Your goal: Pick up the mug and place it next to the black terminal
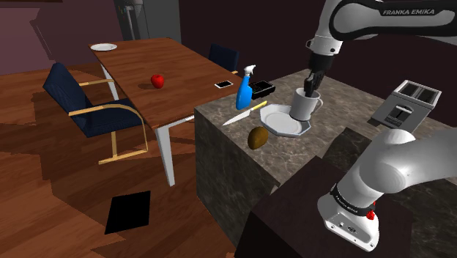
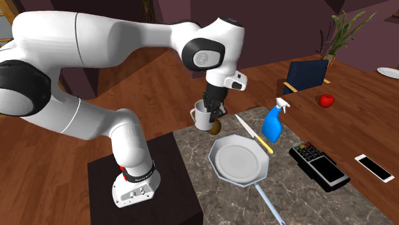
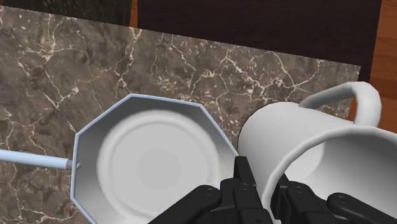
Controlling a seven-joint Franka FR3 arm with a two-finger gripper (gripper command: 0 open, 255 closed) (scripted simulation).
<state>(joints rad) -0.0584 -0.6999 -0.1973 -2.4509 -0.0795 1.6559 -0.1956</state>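
Observation:
The white mug (image 1: 306, 103) hangs from my gripper (image 1: 313, 84), which is shut on its rim, one finger inside and one outside. It is upright, just over the edge of the white eight-sided frying pan on the marble counter. In the wrist view my fingers (image 3: 245, 184) clasp the mug's wall (image 3: 305, 146) with the handle pointing away from the pan (image 3: 153, 153). The black terminal (image 1: 261, 89) lies near the counter's far corner, beyond the pan from the mug (image 2: 203, 115); in the second exterior view the terminal (image 2: 318, 167) is at the right.
A blue spray bottle (image 1: 244, 86), a yellow-handled knife (image 1: 245, 113) and a brown round fruit (image 1: 258, 137) are near the pan. A toaster (image 1: 407, 102) stands at the shoulder view's right. The pan's handle is light blue. The wooden table holds a phone (image 1: 223, 84) and an apple (image 1: 157, 80).

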